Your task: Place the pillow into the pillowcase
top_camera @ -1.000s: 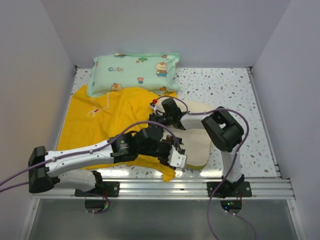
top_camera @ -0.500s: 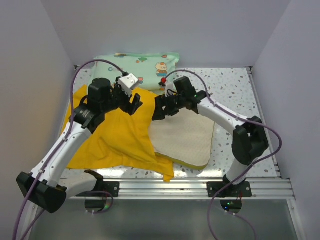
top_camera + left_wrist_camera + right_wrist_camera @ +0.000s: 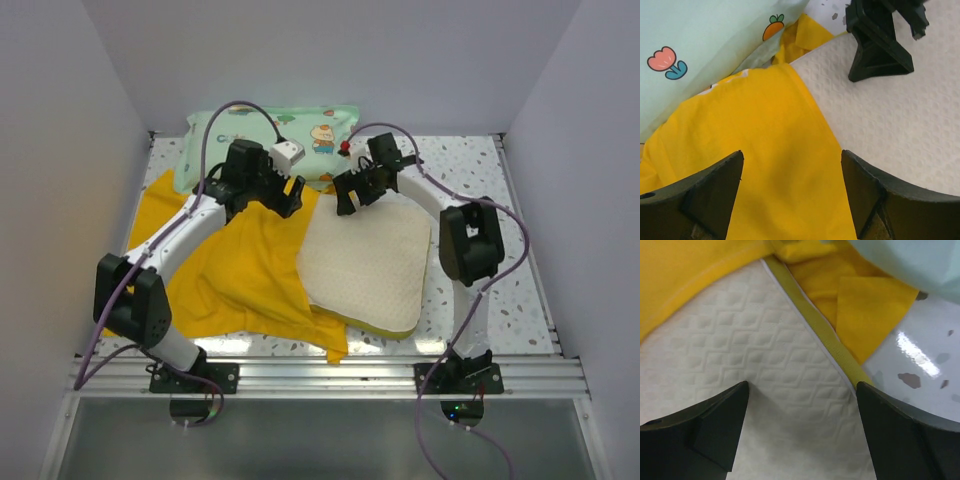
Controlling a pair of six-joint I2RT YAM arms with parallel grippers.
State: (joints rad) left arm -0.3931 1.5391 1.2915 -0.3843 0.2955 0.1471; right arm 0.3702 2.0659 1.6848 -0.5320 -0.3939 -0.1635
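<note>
The cream-white quilted pillow lies flat right of centre, its left edge tucked under the crumpled yellow pillowcase. My left gripper hovers open over the pillowcase's far right edge. In the left wrist view its gripper has only yellow pillowcase between the fingers, beside the pillow. My right gripper is open over the pillow's far left corner. The right wrist view shows that gripper above the pillow, close to the yellow edge band.
A mint-green cartoon-print pillow lies along the back wall, just behind both grippers. Speckled table shows to the right. White walls close in the left, right and back. A metal rail runs along the near edge.
Both arms have swung from the near middle of the table to its far side. They now cover less of the pillow. The grippers now face each other.
</note>
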